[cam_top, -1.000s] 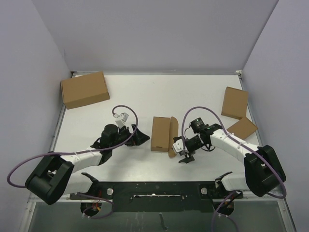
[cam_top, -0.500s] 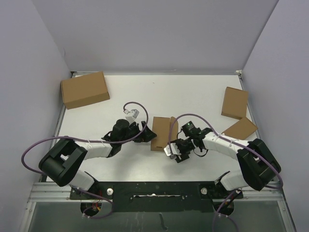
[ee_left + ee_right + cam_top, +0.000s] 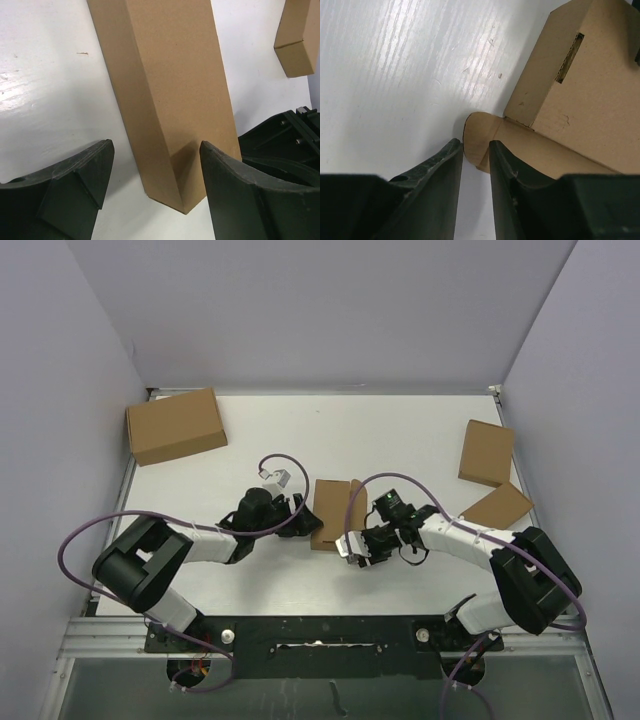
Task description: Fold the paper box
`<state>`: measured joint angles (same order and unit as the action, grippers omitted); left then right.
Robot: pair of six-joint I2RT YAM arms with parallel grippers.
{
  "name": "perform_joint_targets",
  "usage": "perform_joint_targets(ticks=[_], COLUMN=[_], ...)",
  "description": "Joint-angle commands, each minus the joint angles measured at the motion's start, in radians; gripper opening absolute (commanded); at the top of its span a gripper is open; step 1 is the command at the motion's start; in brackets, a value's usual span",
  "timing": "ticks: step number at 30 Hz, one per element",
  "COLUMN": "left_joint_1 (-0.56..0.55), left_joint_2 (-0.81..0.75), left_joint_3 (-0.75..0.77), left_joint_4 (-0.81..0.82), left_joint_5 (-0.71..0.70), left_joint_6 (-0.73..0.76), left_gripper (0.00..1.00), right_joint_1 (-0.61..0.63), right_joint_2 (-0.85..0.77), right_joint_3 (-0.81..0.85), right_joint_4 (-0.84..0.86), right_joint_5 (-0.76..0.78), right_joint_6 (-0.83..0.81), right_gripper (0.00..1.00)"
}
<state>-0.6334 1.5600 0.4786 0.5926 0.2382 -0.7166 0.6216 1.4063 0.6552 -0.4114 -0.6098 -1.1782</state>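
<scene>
Paper box (image 3: pixel 332 515): centre of surface (image 3: pixel 400 440), body formed into oblong. Right-side flap (image 3: pixel 482 137) with rounded tab not tucked.
Left gripper (image 3: pixel 303 520): jaws apart, straddling near-left corner of box.
Right gripper (image 3: pixel 476 155): jaws narrowly apart, tab edge between them, no clamp evident.
Remaining, as judged: tuck flap, close box.

You have the paper box (image 3: pixel 333 510) mid-table (image 3: pixel 400 430), left gripper (image 3: pixel 310 523) at its left side, right gripper (image 3: pixel 352 546) at its near-right flap, 1 carton (image 3: pixel 175 425) back-left, 2 boxes (image 3: pixel 487 452) (image 3: pixel 502 505) along the right edge.
</scene>
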Motion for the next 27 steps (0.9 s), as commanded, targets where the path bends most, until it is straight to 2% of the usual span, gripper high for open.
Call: perform_joint_targets(ticks=[1,19,27], left_joint_1=[-0.002,-0.003,-0.001], left_joint_2=[0.033,0.069,0.072], left_joint_3=[0.035,0.052,0.057], left_joint_4=[0.083,0.082,0.067], left_joint_5=[-0.001,0.034,0.039], left_joint_6=[0.013,0.009,0.009], left_gripper=[0.66,0.55,0.53], right_joint_1=[-0.022,-0.074,-0.076], right_joint_2=[-0.009,0.009,0.017], right_joint_3=[0.025,0.097,0.113], right_joint_4=[0.029,0.017,0.003], right_joint_5=[-0.019,-0.05,-0.053], right_joint_6=[0.047,0.212,0.228], right_gripper=[0.28,0.06,0.03])
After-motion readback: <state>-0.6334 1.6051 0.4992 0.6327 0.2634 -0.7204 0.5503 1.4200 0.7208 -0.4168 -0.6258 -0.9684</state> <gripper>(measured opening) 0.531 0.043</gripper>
